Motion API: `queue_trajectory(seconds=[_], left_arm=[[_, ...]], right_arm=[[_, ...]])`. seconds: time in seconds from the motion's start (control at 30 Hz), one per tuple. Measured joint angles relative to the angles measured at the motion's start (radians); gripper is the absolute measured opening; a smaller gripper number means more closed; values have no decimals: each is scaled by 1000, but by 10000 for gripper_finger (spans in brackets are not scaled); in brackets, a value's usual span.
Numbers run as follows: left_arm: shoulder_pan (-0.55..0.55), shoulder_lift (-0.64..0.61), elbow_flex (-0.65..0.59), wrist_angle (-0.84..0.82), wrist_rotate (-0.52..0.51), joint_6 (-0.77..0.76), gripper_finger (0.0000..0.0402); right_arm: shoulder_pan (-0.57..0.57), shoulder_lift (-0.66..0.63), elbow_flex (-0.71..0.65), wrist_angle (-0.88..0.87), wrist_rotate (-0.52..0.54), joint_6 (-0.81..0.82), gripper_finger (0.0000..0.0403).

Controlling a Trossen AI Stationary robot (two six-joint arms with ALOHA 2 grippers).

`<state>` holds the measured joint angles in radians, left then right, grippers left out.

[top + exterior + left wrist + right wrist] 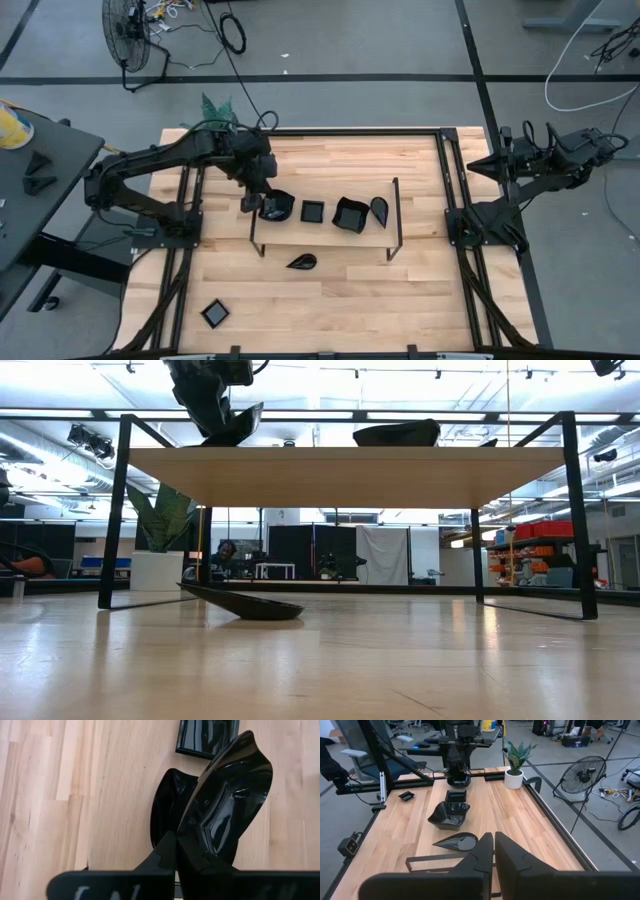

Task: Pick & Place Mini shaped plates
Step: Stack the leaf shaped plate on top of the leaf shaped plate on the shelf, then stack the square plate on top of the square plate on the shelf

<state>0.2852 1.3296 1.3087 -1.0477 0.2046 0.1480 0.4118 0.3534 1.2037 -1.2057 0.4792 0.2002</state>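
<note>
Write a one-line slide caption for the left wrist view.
Left gripper, fingers shut on a wavy black dish, holds it above the wooden shelf, a square black dish lying beyond.

— What stands on the pale wooden bench (340, 290)?

— A thin black wire frame (396, 215) straddles its middle; a white pot with a spiky green plant (514, 778) sits at a far corner.

— Beyond it?

— A black floor fan (128, 30) and a loose white cable (580, 70) on grey floor.

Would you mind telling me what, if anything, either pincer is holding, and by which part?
The left pincer grips a glossy black wavy leaf-shaped plate by its rim, over the shelf. The right pincer holds nothing.
</note>
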Motion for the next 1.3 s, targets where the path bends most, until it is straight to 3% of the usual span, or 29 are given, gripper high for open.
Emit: queue_trajectory(seconds=[0.5,0.83,1.07,1.3], left_arm=[[0,0,0,-15,-27,6,80],[-17,-10,0,-41,-23,-45,96],[-114,-88,1,-86,26,-182,97],[-277,-198,1,-44,6,-383,97]], right_arm=[[0,0,0,0,0,0,23],[0,0,0,0,0,0,23],[0,1,0,0,0,0,23],[0,1,0,0,0,0,23]])
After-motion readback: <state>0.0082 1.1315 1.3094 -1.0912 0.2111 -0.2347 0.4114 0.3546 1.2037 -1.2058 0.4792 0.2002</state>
